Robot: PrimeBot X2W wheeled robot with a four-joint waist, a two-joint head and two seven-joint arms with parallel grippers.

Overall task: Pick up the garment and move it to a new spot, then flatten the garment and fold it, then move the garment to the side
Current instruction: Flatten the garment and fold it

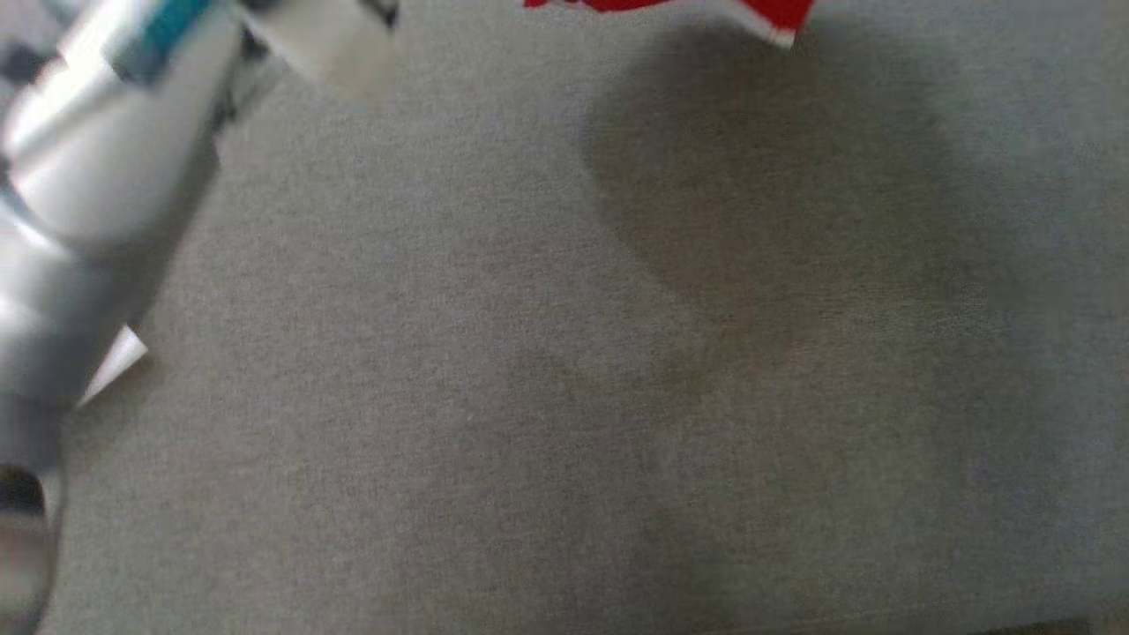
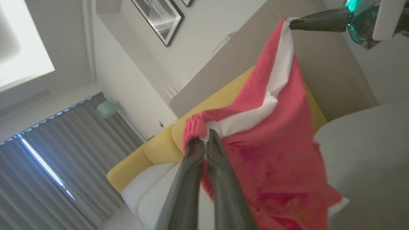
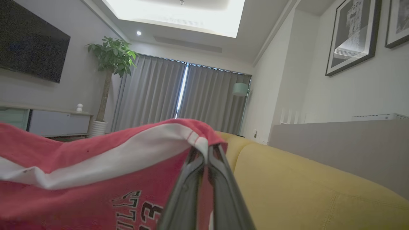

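Left end effector (image 2: 207, 135) and right end effector (image 3: 204, 149), each pinched shut on the white-trimmed edge of a pair of red shorts (image 2: 274, 143), hold it aloft, stretched between them. By the look of it, this is the carry to a new spot. The next move calls for lowering the shorts evenly onto the grey fabric surface (image 1: 564, 397) below, edge taut. The right wrist view catches black lettering at lower centre; the head view shows a red hem at its top edge and a shadow beneath. Beyond stands a yellow sofa (image 3: 303, 185).
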